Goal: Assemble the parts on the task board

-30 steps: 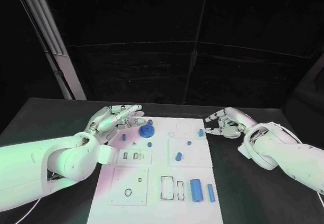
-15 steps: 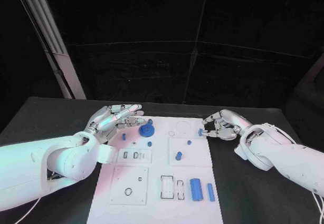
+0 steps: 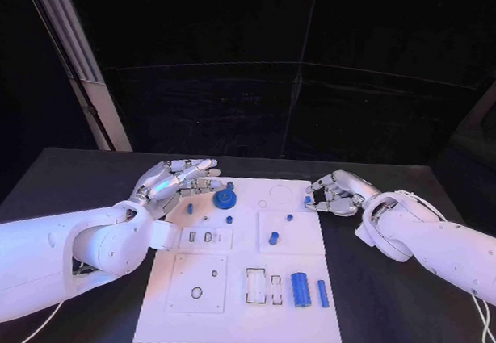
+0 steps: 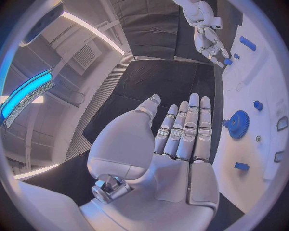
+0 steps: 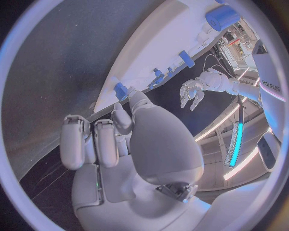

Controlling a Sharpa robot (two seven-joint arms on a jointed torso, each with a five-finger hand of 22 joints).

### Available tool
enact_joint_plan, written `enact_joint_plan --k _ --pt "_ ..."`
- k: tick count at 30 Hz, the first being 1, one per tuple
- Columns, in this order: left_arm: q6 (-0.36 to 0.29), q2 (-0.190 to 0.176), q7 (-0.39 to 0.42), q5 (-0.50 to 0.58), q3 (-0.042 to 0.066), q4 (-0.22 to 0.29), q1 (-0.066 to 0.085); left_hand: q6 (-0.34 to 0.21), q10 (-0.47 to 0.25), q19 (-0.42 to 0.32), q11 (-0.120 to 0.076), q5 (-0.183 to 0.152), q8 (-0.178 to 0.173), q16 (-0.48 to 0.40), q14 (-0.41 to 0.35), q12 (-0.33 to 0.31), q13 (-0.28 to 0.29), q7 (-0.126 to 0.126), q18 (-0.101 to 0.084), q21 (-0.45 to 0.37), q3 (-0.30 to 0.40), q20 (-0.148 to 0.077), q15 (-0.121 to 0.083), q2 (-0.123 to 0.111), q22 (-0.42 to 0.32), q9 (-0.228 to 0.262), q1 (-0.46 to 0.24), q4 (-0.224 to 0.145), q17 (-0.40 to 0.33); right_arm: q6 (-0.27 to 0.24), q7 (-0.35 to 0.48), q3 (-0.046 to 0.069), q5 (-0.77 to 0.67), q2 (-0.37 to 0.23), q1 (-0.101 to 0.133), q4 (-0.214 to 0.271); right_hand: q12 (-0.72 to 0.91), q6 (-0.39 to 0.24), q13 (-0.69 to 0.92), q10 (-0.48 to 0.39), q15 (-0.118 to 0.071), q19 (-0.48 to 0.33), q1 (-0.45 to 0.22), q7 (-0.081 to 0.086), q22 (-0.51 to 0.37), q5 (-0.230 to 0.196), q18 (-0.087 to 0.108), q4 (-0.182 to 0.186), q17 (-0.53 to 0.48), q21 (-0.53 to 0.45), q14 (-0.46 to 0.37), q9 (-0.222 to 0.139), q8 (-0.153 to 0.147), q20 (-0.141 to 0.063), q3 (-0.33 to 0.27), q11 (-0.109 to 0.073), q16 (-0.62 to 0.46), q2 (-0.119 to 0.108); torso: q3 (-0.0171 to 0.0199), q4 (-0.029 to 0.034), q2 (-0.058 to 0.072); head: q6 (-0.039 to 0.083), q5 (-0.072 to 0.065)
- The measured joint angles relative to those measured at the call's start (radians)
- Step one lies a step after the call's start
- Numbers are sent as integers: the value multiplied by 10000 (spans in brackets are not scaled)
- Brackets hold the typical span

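The white task board (image 3: 235, 316) lies in the middle of the black table. My left hand (image 3: 178, 178) hovers open and flat over the board's far left corner, its fingertips just short of the blue gear (image 3: 224, 198), which also shows as the blue gear (image 4: 238, 124) in the left wrist view. My right hand (image 3: 333, 193) sits at the board's far right edge with its fingers curled in. Its fingertips are around a small blue part (image 3: 308, 200), seen at the thumb tip as the small blue part (image 5: 121, 90) and as the small blue part (image 4: 228, 61) under my right hand (image 4: 208, 40).
Loose parts lie on the board: a short peg (image 3: 189, 210), a stub (image 3: 230, 219), an oval piece (image 3: 273, 239), a thick cylinder (image 3: 300, 289) and a thin bar (image 3: 322, 295). Bare black table (image 3: 398, 330) lies on both sides.
My right hand has moved slightly at the board's edge and its fingers are around the small blue part. My left hand has hardly moved.
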Motion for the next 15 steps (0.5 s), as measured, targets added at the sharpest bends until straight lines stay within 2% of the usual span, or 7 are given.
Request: enact_joint_plan --k 8,15 --pt "0 0 0 0 -1 -1 0 0 0 0 0 0 0 0 0 0 0 0 0 0 0 0 0 0 0 0 0 0 0 41 -123 0 -43 70 -18 -91 0 190 42 1 0 39 163 -43 0 -210 0 -122 0 0 0 23 58 -39 122 0 0 163 0 -1 0 -21 5" --pt "0 -2 0 1 -1 -1 0 0 0 0 0 0 0 0 0 0 1 0 0 0 29 0 0 0 1 0 0 -29 1 115 -216 0 -105 133 -23 -154 81 349 101 38 0 59 205 -46 4 -292 0 -199 -1 0 0 33 121 -60 199 -36 0 205 -4 -2 0 -45 -3"
